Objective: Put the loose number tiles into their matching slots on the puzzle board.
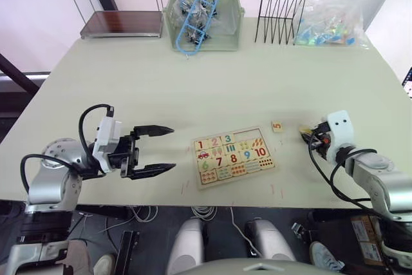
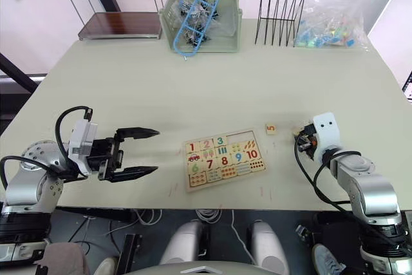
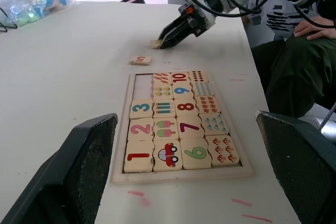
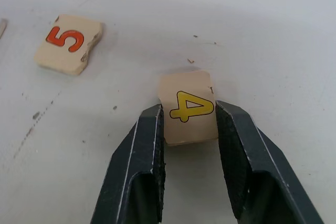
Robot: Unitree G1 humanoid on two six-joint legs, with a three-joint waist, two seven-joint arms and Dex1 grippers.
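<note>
Pale and nearly bare, the bench point(image 1: 193, 88) carries the puzzle board point(image 1: 234, 156) near its front edge. On the board, tiles 1, 2 and 3 already sit in their row, and the two slots point(image 3: 143, 80) beyond the 3 are bare wood. Just off the board's far right corner lies the 5 tile point(image 4: 68, 43), face up and free. A little further right of the board, the 4 tile point(image 4: 188, 107) rests flat on the bench with the right gripper point(image 4: 189, 116) closed in on its two side edges, fingers low against the surface; this looks like the start of a lift toward the empty slots. To the board's left the left gripper point(image 1: 154, 150) hovers with its fingers spread wide and nothing between them, seemingly held clear so the right arm can work. Behind the board, along the bench's back edge, stand a green bin point(image 1: 203, 17), a black wire rack point(image 1: 280, 14) and a clear bag point(image 1: 331, 20).
</note>
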